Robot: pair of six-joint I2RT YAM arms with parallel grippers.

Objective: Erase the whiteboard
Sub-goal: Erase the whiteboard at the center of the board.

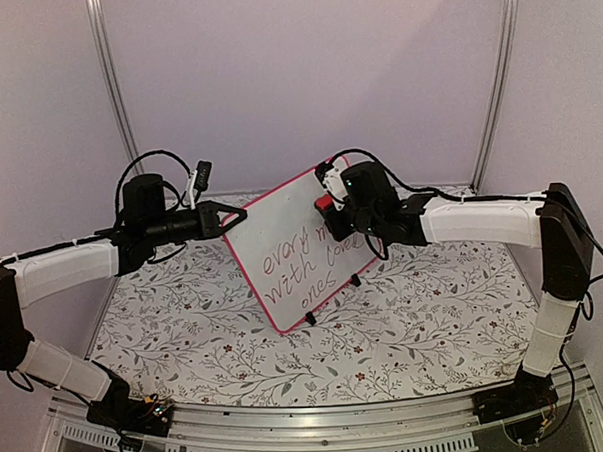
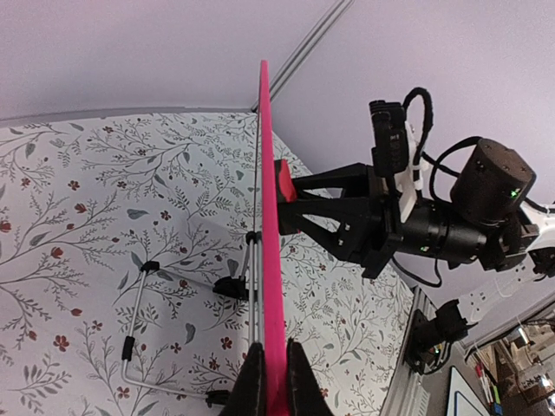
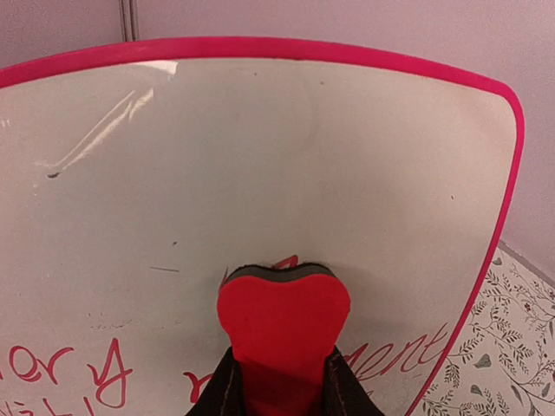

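Both clamped: left claw [image 2: 276,381] on upright, right-facing whiteboard [image 1: 282,232]; right claw [image 3: 279,386] on eraser [image 3: 283,319].

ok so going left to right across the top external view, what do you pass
left arm → left gripper → whiteboard → right arm. The right gripper and its red eraser overlap the whiteboard, so left out.

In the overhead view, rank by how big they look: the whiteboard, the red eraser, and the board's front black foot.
1. The whiteboard, by far the largest.
2 and 3, unranked: the red eraser and the front black foot both look tiny, and the right pincer hides most of the eraser.
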